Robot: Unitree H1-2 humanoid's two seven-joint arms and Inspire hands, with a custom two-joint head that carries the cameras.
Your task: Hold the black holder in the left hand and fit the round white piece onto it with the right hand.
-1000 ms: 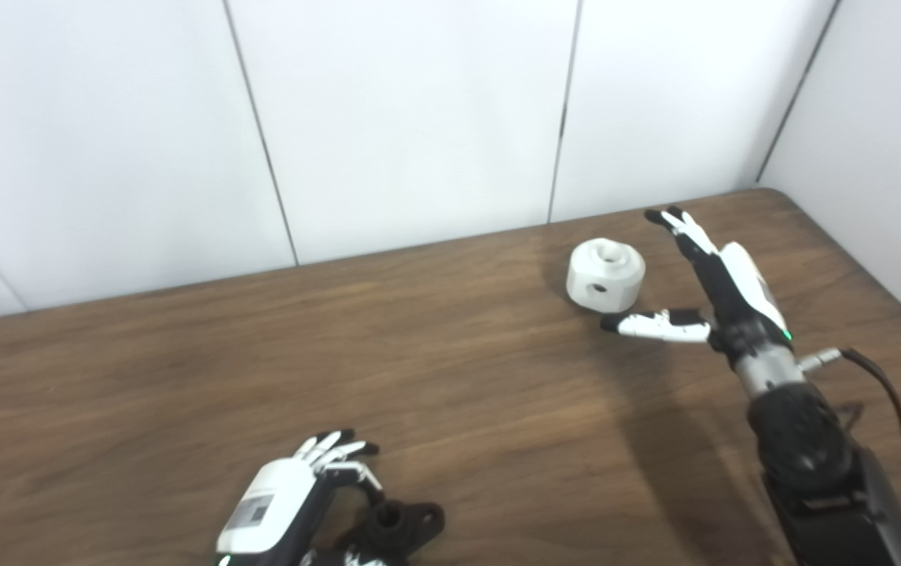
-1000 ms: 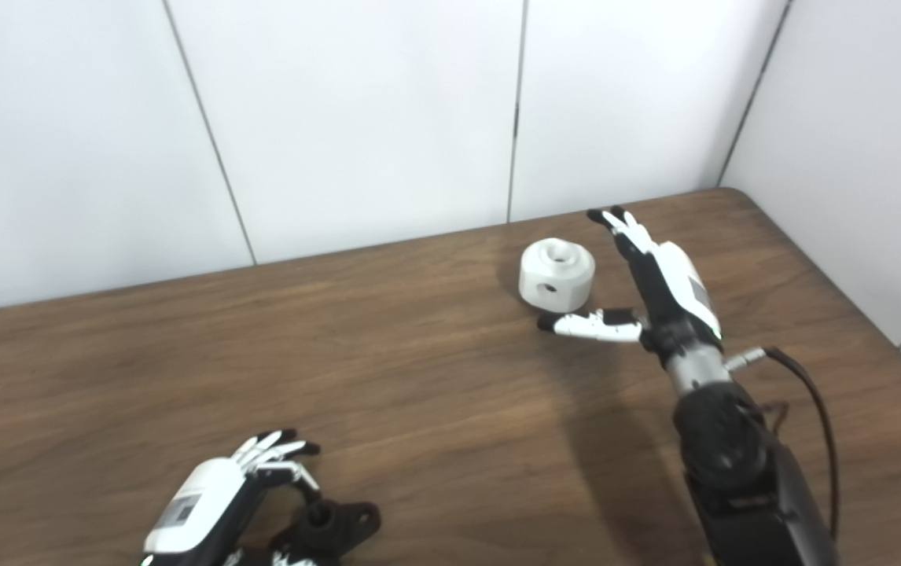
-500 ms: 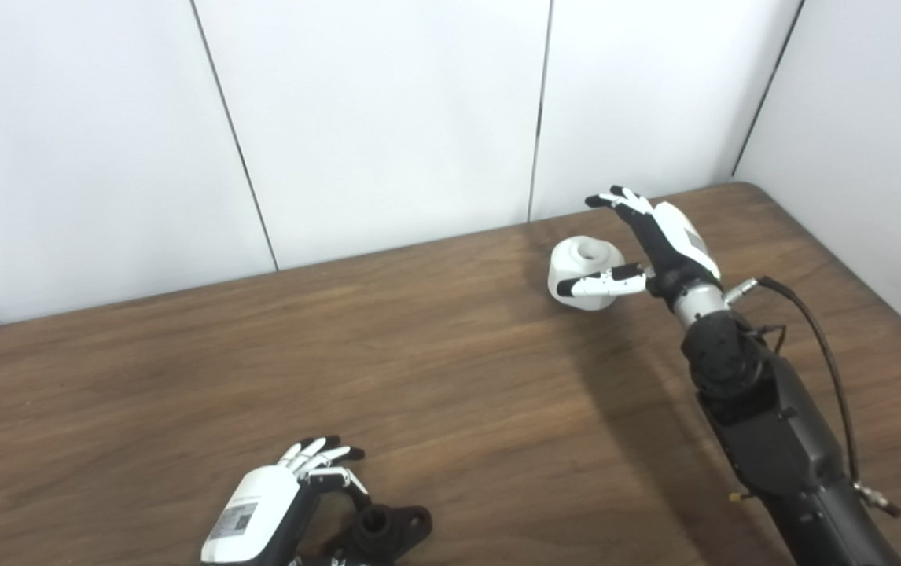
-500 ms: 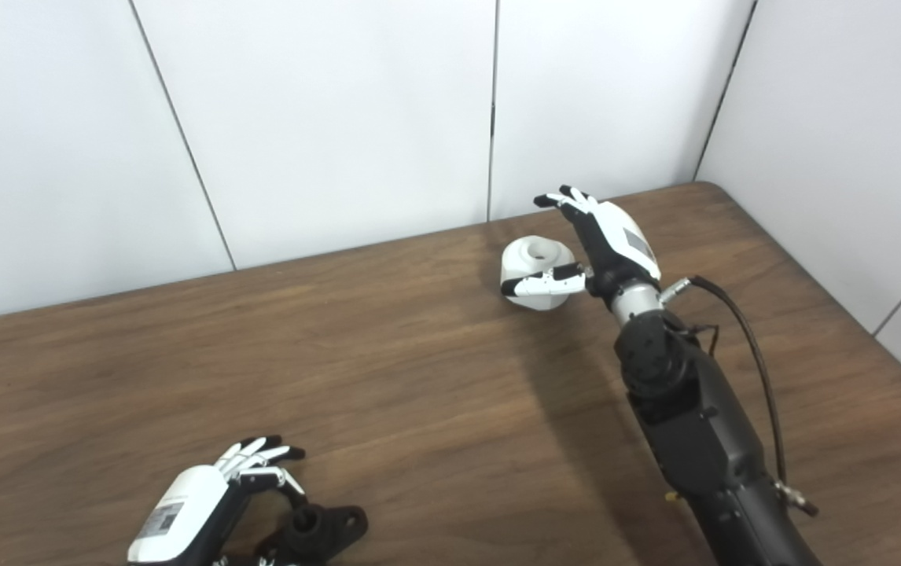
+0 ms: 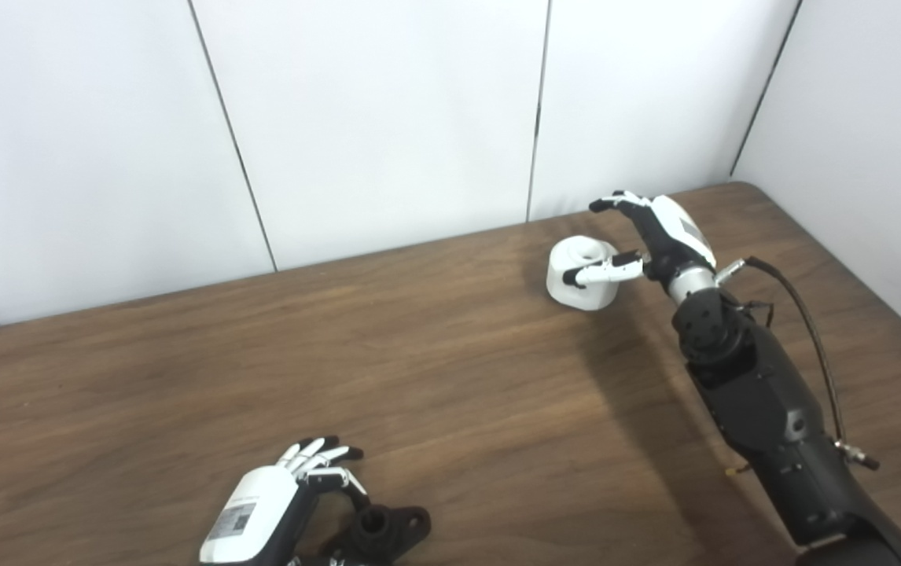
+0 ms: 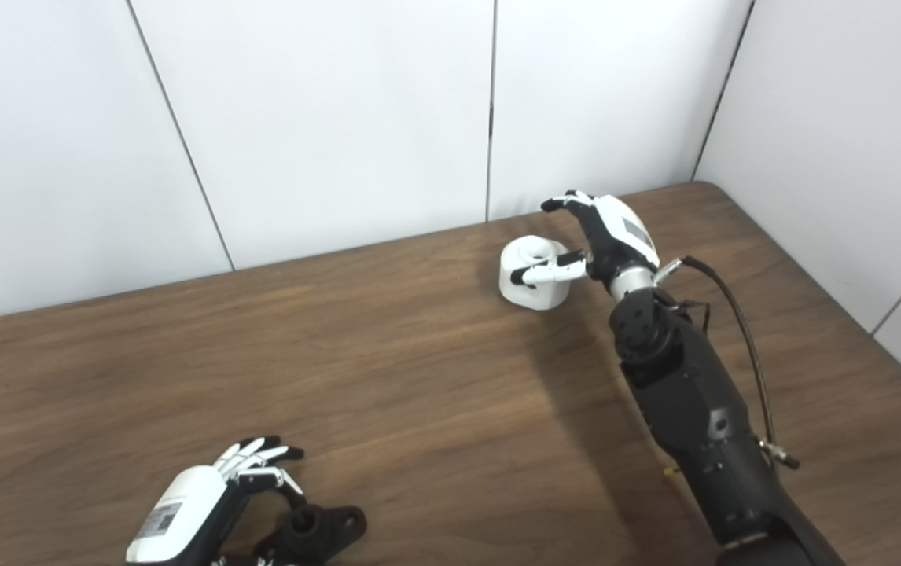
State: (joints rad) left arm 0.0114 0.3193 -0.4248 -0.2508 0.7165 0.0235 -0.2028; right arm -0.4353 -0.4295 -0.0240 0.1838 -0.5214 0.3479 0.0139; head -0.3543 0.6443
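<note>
Counter (image 5: pixel 183 377): dark brown wood-grain top, grain running left to right, rounded far right corner, surface matte with a soft dark shadow falling across its right half. Back wall (image 5: pixel 387 118): plain white panels split by thin dark vertical seams, meeting the counter's far edge directly; a second white panelled side wall (image 5: pixel 875 134) stands at the right and follows the counter's right edge, joining the back wall at a dark corner seam. Light is even and diffuse, probably from overhead, though no fixture is in view.
</note>
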